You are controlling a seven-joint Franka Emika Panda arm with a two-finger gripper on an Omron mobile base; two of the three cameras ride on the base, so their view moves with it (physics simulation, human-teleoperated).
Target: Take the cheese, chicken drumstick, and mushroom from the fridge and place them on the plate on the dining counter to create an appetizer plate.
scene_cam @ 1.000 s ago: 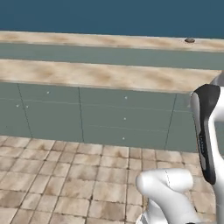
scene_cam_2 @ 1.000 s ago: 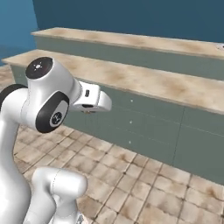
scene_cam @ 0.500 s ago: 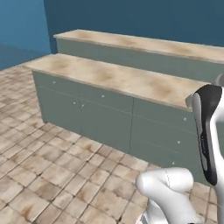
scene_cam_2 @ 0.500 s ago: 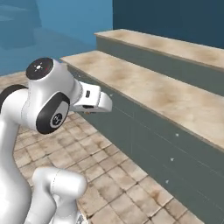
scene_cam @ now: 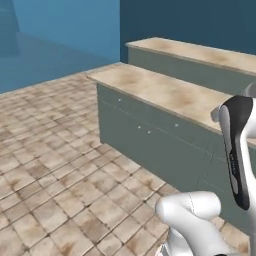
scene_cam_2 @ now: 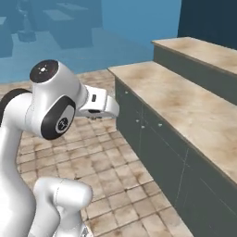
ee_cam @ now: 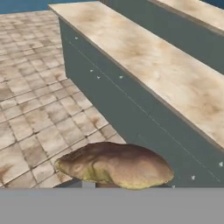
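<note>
In the hand view a brown, lumpy mushroom lies across the bottom, right at my gripper (ee_cam: pixel 116 186), which is shut on it; the piece hides the fingertips. From the right base view my hand (scene_cam_2: pixel 99 104) juts forward at chest height over the tiled floor, left of the counter. A long grey-green counter with a beige marble-look top (scene_cam: pixel 160 90) (scene_cam_2: pixel 185 106) (ee_cam: pixel 144 57) runs along my right side. Behind it rises a higher tier with the same top (scene_cam: pixel 200 50) (scene_cam_2: pixel 203 51). The plate, fridge, cheese and chicken drumstick are out of view.
Brown tiled floor (scene_cam: pixel 55 165) spreads open to the left of the counter. The counter's front carries drawer and door fronts with small knobs (scene_cam: pixel 140 127). A blue wall (scene_cam: pixel 65 35) closes the far side, with dim furniture shapes at the far left (scene_cam_2: pixel 60 28).
The whole scene has swung: the base has turned, so the counter now runs away along the right instead of across the front. The arm keeps its pose with the mushroom held.
</note>
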